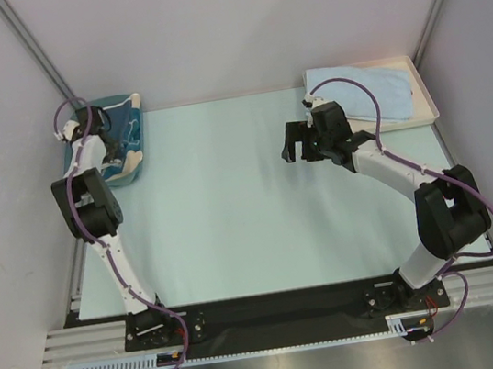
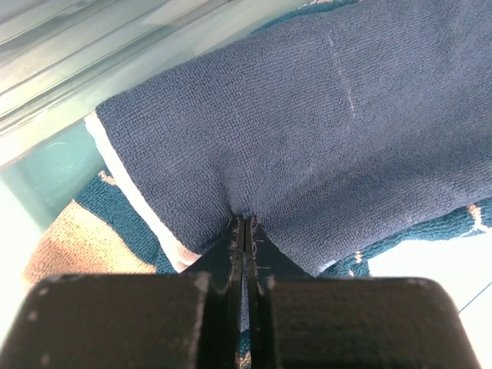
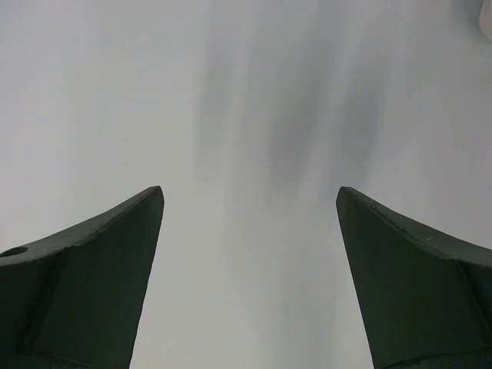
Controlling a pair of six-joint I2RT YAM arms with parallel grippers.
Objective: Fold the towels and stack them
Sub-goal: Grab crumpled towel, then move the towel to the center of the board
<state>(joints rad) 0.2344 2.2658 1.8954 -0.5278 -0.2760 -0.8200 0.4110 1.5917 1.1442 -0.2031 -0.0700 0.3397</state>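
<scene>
My left gripper (image 1: 115, 152) reaches into the translucent blue bin (image 1: 130, 105) at the far left. In the left wrist view its jaws (image 2: 244, 223) are shut on a fold of the dark-blue towel (image 2: 307, 123), which bunches at the tips. Under it lies the beige, teal-bordered towel (image 2: 81, 246). A plain light-blue towel (image 1: 367, 92) lies folded in the cream tray (image 1: 422, 93) at the far right. My right gripper (image 1: 297, 152) hangs open and empty over the table middle, left of the tray; its wrist view (image 3: 250, 200) shows only bare surface between the fingers.
The pale-blue table mat (image 1: 232, 214) spreads between the arms. The bin's clear wall (image 2: 77, 69) stands close behind the dark-blue towel. Booth walls and metal posts close in the back and sides.
</scene>
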